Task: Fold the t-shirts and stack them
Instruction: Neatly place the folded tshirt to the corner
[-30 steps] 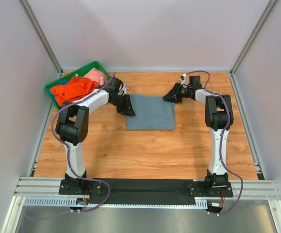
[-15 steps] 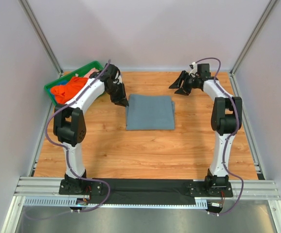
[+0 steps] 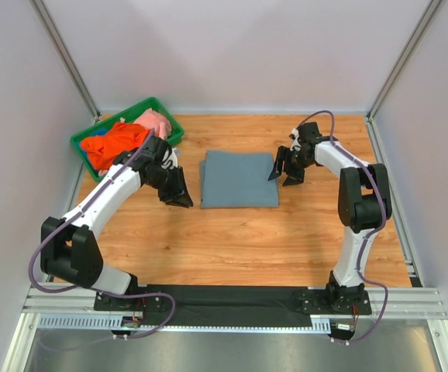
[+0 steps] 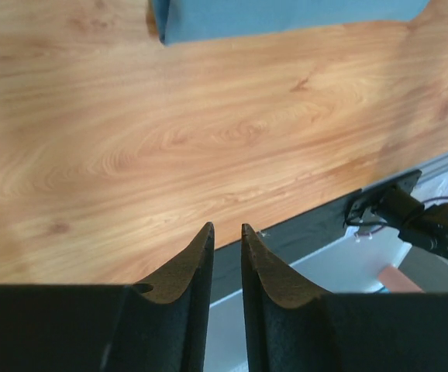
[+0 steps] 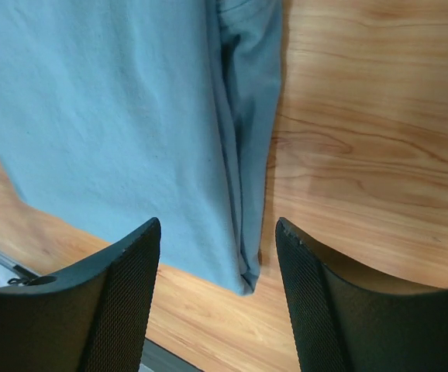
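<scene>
**Table** (image 3: 232, 240): wood-grain top, walled on three sides, with a metal rail (image 3: 232, 298) along its near edge.

**Grey tee** (image 3: 239, 179): slate grey-blue and folded into a flat rectangle. It lies at mid-width in the far half of the table, its edges roughly square to the table's. In the right wrist view its right edge shows as stacked folded layers (image 5: 243, 155). In the left wrist view only a strip of it (image 4: 286, 15) appears at the top of the frame.

**Bin** (image 3: 176, 130): green plastic, at the far left corner of the table.

**Orange tee** (image 3: 115, 143): bunched and unfolded, filling the near part of the bin.

**Pink tee** (image 3: 156, 122): crumpled at the far end of the bin, touching the orange tee.

**Left gripper** (image 3: 179, 194): over bare wood just beside the near left corner of the grey tee, clear of the cloth. Seen from its wrist (image 4: 226, 229), the fingers (image 4: 197, 256) stand close together with a narrow slit between them and nothing in it.

**Right gripper** (image 3: 286, 167): at the right edge of the grey tee, about midway along it. Seen from its wrist (image 5: 218, 225), the fingers (image 5: 135, 256) are spread wide and hold nothing. The folded edge lies below the gap, with cloth under one finger and wood under the other.
</scene>
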You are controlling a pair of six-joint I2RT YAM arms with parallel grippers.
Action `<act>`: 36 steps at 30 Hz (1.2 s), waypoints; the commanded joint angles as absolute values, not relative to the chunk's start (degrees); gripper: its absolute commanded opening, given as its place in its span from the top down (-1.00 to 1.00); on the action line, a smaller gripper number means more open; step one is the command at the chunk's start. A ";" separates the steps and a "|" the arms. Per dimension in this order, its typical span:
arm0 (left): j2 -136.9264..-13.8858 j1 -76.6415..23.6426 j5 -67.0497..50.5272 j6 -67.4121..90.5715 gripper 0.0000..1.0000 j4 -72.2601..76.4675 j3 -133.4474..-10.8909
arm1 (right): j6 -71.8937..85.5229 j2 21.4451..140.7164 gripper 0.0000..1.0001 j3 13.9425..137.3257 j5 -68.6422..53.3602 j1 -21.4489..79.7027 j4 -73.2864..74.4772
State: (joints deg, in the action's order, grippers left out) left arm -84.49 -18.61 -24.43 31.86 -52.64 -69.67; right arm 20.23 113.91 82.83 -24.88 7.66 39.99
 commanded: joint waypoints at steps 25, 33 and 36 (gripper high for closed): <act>-85.07 -18.63 -26.89 34.80 0.43 -53.17 -76.72 | 17.75 122.25 0.17 88.16 -19.34 10.37 32.44; -88.33 -18.72 -27.25 34.37 0.44 -53.88 -79.89 | 15.21 123.57 0.93 92.37 -13.45 9.41 35.85; -88.86 -18.72 -27.42 34.19 0.44 -54.05 -80.33 | 15.56 123.92 0.99 95.35 -12.04 6.95 38.31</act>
